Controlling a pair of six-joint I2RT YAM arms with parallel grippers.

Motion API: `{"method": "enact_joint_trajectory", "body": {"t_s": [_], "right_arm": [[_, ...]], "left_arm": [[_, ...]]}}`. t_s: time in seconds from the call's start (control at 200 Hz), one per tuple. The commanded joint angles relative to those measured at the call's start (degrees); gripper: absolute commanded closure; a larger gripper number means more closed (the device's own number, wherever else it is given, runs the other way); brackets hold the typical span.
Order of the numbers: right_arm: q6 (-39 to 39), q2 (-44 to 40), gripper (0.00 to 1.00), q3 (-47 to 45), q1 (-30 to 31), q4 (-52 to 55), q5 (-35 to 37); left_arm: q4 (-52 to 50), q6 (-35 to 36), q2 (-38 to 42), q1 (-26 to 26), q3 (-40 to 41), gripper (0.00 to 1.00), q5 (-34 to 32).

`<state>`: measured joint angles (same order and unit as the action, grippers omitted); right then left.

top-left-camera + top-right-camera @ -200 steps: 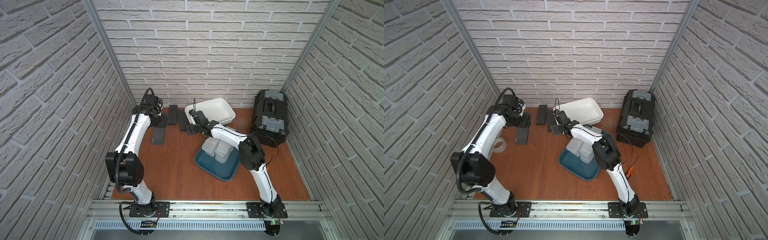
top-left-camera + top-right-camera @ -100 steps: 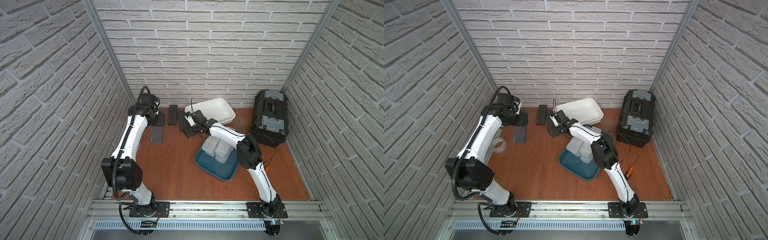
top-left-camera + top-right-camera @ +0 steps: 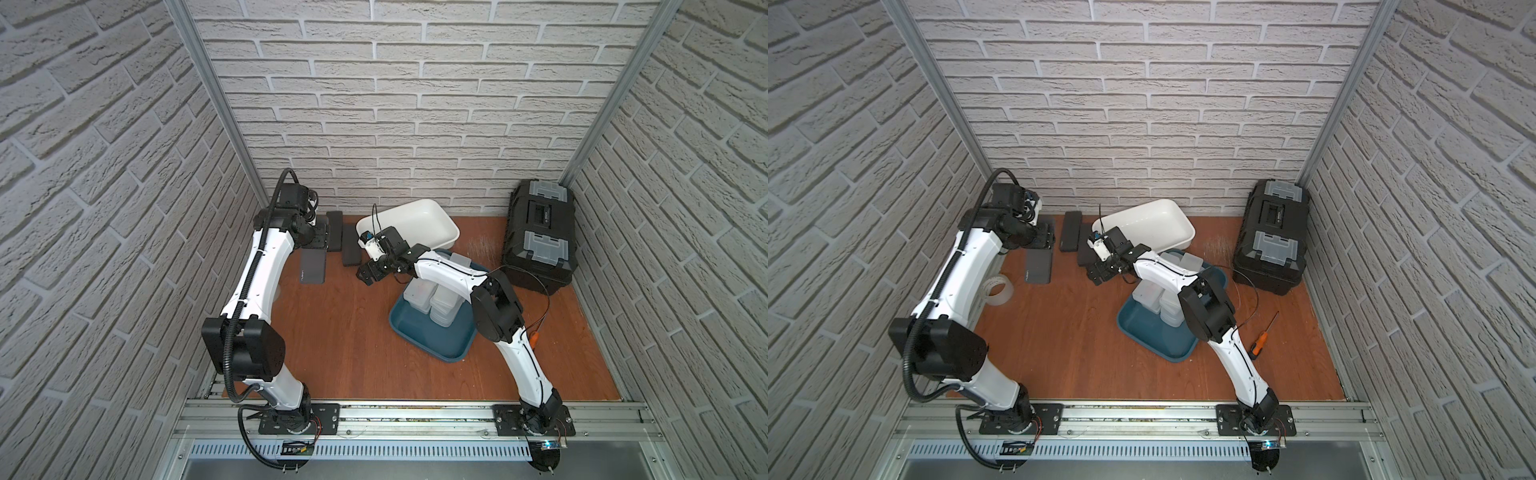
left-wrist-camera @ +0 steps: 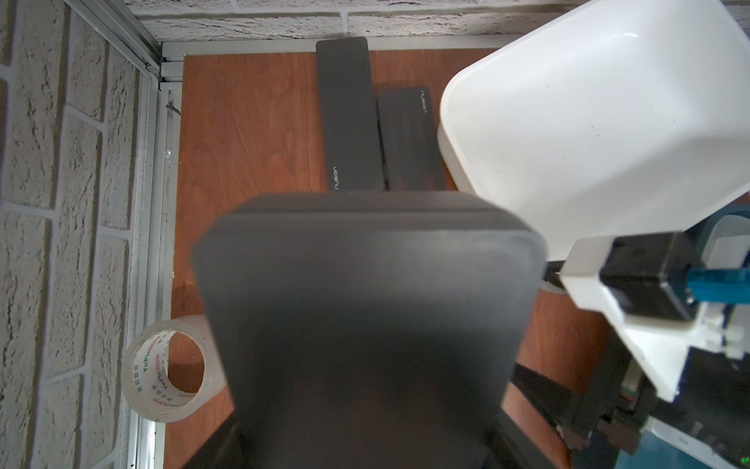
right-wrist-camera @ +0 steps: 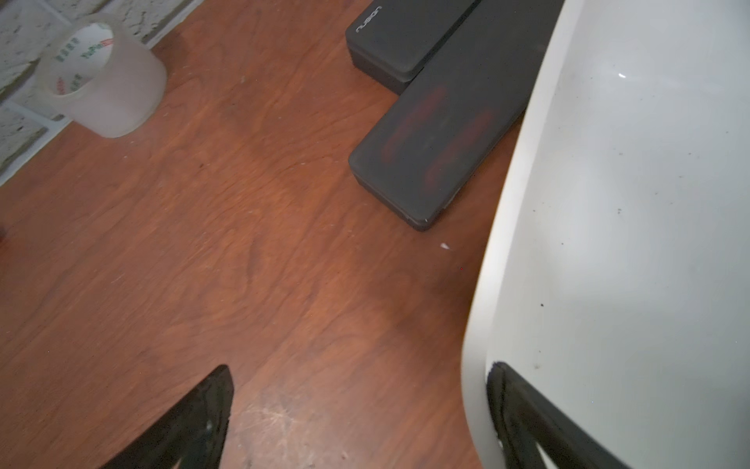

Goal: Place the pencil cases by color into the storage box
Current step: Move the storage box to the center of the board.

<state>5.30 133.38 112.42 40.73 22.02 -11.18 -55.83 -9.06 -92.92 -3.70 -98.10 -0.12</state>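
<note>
Clamps the left gripper (image 3: 315, 245) tight around the middle of a matte black pencil case (image 3: 312, 266), held out flat over the wooden tabletop (image 3: 345, 345) toward the back left corner and filling most of the left wrist view as a dark blur. By the back wall, two more black cases flat on the wood, long edges together: the rear black case (image 4: 351, 117) with its far end at the foot of the wall, the translucent dark case (image 4: 410, 142), reddish contents showing through its lid, tucked just beside the white tub (image 3: 411, 220), under the overhang of its rim. Spreads the right gripper (image 5: 359, 367) wide, nothing pinched, near the tub's front left corner; in the right wrist view, one fingertip (image 5: 203, 410) against bare wood, the other against the tub's inner wall, contact with it impossible to tell. In front of the tub, the blue tray (image 3: 432, 345) with frosted white pencil cases (image 3: 419, 297) stacked in two piles, partly hidden under the right arm, and one more frosted case (image 3: 461, 261) at the tray's back edge. Elsewhere: black toolbox (image 3: 540, 232) in the back right corner, clear tape roll (image 5: 121, 101) by the left wall, orange-handled screwdriver (image 3: 1259, 344) on the wood near the right wall.
</note>
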Motion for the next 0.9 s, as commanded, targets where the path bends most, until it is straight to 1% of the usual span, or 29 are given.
{"method": "enact_joint_trajectory", "body": {"t_s": [0.0, 0.415, 0.525, 0.65, 0.74, 0.895], "right_arm": [[0.9, -2.2, 0.03, -3.1, 2.6, -0.7, -5.2], [4.2, -8.7, 0.04, -13.3, 8.9, -7.2, -7.4], [3.7, -12.1, 0.04, -15.3, 10.6, -7.8, -8.4], [3.5, -18.5, 0.04, -19.3, 11.6, -9.8, -8.3], [3.7, -23.7, 0.04, -22.6, 11.6, -11.6, -5.6], [2.6, -30.4, 0.04, -26.8, 11.6, -14.1, 4.0]], "left_arm": [[0.0, 0.0, 1.4, 0.8, -2.0, 0.28, 0.2], [0.2, 0.6, -1.1, 1.3, -3.4, 0.28, 0.5], [0.2, 0.7, -1.7, 1.3, -3.5, 0.28, 0.7], [0.3, 0.7, -2.4, 1.3, -3.6, 0.28, 0.6], [0.2, 0.9, -3.0, 1.3, -3.8, 0.28, 0.9], [0.1, 0.6, -3.9, 1.2, -3.9, 0.28, 1.9]]}}
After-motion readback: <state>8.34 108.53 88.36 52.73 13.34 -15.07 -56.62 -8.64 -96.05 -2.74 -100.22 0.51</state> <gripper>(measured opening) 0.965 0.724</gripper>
